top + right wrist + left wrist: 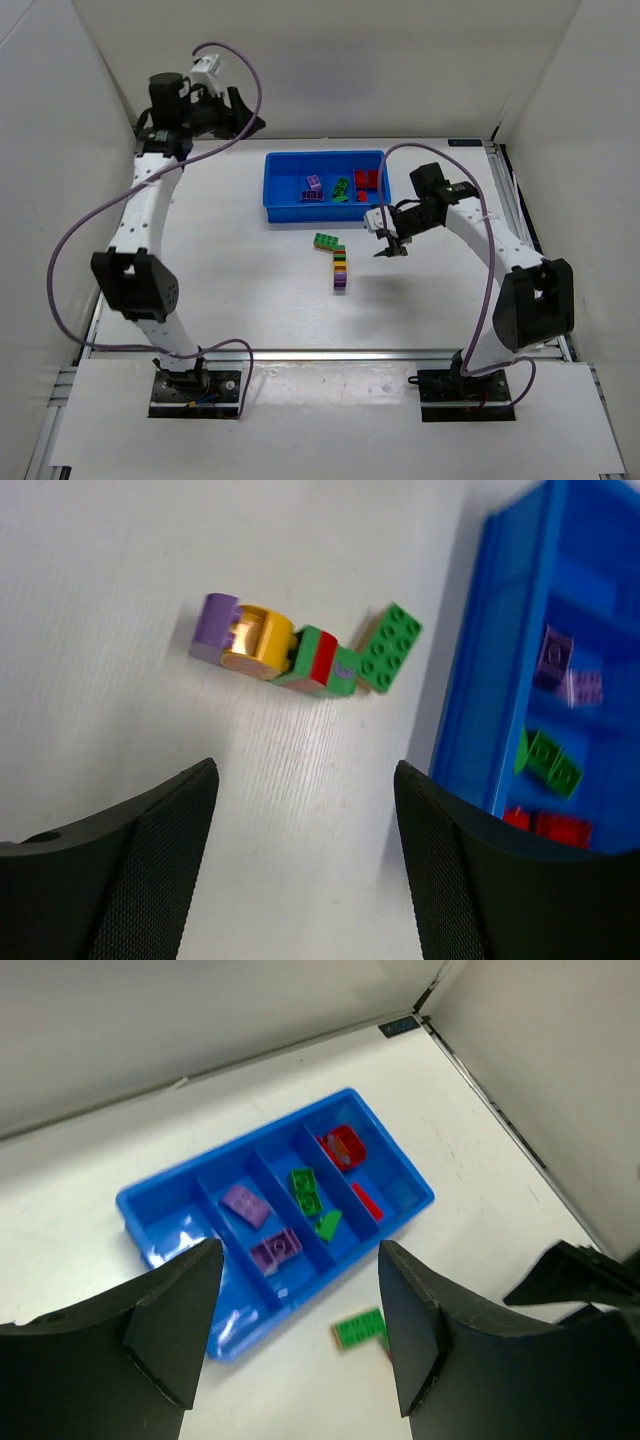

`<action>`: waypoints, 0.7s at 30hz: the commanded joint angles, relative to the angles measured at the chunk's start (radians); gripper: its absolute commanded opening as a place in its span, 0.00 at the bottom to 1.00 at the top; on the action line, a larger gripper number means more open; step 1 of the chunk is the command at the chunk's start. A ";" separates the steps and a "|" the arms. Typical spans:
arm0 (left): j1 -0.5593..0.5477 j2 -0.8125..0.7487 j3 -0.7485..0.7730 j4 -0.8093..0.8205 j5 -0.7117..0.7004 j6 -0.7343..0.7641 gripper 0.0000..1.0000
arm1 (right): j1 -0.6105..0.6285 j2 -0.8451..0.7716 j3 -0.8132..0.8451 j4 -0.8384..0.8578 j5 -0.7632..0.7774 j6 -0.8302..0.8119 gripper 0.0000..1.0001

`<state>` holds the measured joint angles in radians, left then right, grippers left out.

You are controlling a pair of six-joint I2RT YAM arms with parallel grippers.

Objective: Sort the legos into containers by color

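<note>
Top external view: white desk (250,300) inside white walls (350,70). Blue tray (280,165), far centre, holds purple, green, red legos (342,188); a mixed row (340,270) lies before it. Left hand (297,1260) and right hand (305,775) gape, empty.

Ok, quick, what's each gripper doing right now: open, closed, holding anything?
Left gripper: open, nothing between its fingers.
Right gripper: open, nothing between its fingers.

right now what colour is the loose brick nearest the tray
The brick is green, clearest in the right wrist view.
</note>
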<state>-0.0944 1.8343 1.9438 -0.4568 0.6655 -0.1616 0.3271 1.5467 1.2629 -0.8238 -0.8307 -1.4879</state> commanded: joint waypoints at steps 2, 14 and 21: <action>0.021 -0.177 -0.187 -0.048 0.069 0.017 0.75 | 0.021 0.050 0.033 -0.216 -0.087 -0.609 0.74; 0.067 -0.365 -0.491 -0.048 0.088 0.007 0.75 | 0.141 0.153 0.131 -0.442 -0.009 -1.081 0.73; 0.082 -0.386 -0.529 -0.048 0.105 0.004 0.75 | 0.248 0.179 0.150 -0.445 0.122 -1.189 0.72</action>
<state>-0.0204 1.5154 1.4200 -0.5156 0.7315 -0.1555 0.5335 1.7157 1.3804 -1.2381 -0.7727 -1.9694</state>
